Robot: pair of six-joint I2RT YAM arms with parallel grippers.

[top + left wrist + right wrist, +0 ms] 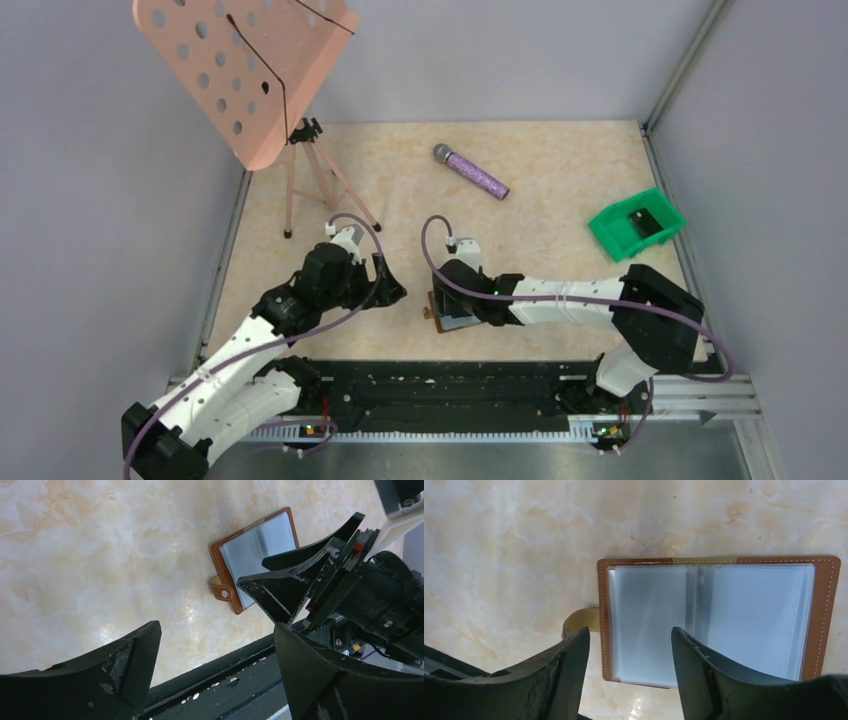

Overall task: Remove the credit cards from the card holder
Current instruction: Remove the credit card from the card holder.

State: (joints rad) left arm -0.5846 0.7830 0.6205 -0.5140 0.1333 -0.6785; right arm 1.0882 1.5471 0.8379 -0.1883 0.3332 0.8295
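Note:
The card holder (724, 620) lies open and flat on the table, brown leather with two grey-blue clear panels and a snap tab on its left. It also shows in the left wrist view (257, 555) and, mostly covered, in the top view (447, 322). No card shows clearly in the sleeves. My right gripper (630, 632) is open just above the holder's left panel, its fingers to either side of that panel's near edge; it also shows in the top view (452, 300). My left gripper (216, 630) is open and empty, a little left of the holder (393, 291).
A green plastic bin (637, 224) with a dark item in it stands at the right. A purple microphone (470, 171) lies at the back middle. A pink music stand (245, 70) on a tripod stands at the back left. A black rail (450, 390) runs along the near edge.

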